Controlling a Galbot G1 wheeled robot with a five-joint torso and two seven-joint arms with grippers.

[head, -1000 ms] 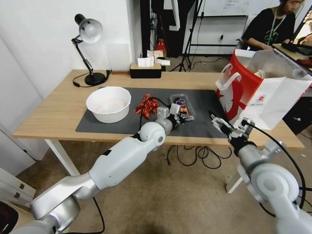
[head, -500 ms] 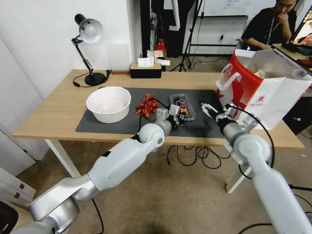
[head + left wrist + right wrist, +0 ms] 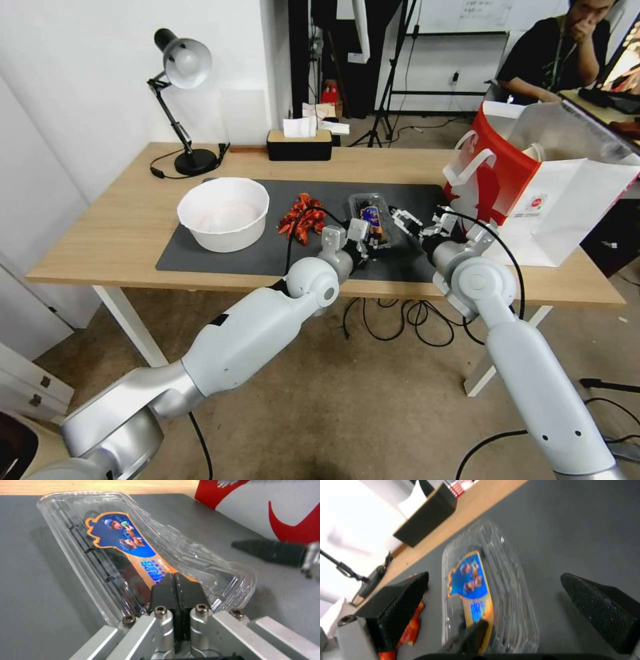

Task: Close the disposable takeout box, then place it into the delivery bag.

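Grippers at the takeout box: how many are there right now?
2. The left gripper has its fingers shut together, pressing the near end of the box. The right gripper is open, just beside the box on the bag side, not touching.

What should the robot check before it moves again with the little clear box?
1. Lid down on the disposable takeout box: ok, it lies flat over the tray in the left wrist view.
2. Lid snapped fully shut: cannot tell.
3. Left pincer pressed on the box's near end with fingers together: ok.
4. Right pincer open wide enough to straddle the box: ok, its fingers are both still on the bag side of it.
5. Delivery bag standing with its mouth open: ok.
6. Red snack packets out of the path to the bag: ok, they lie on the box's other side.
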